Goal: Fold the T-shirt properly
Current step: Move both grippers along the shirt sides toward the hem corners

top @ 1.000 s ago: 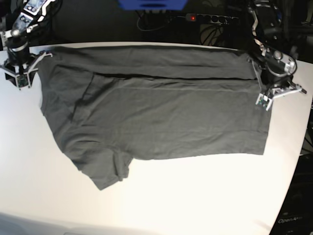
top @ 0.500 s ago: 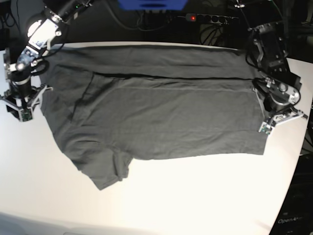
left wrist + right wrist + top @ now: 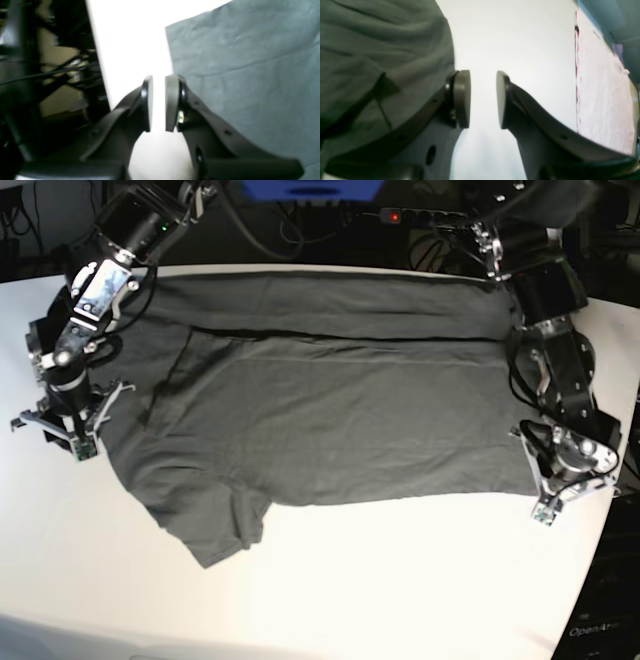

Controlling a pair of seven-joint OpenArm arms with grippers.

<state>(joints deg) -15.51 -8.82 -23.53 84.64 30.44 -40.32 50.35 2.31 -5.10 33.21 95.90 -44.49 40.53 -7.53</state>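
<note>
Charcoal-grey fabric of the T-shirt (image 3: 320, 405) lay spread flat across the white worktop (image 3: 400, 590), its far long edge folded over toward the middle, one sleeve (image 3: 215, 525) projecting at the near side. The left gripper (image 3: 545, 513) stood at the near corner of the garment on the base view's right. In its wrist view the fingers (image 3: 171, 102) were parted by a narrow gap, with only bare worktop between them; the T-shirt's edge (image 3: 245, 75) lay just beside one pad, and contact could not be determined. The right gripper (image 3: 78, 448) stood at the opposite end of the garment. Its fingers (image 3: 462, 98) were spread moderately, nothing held between them, fabric (image 3: 382, 55) lying beside one pad.
</note>
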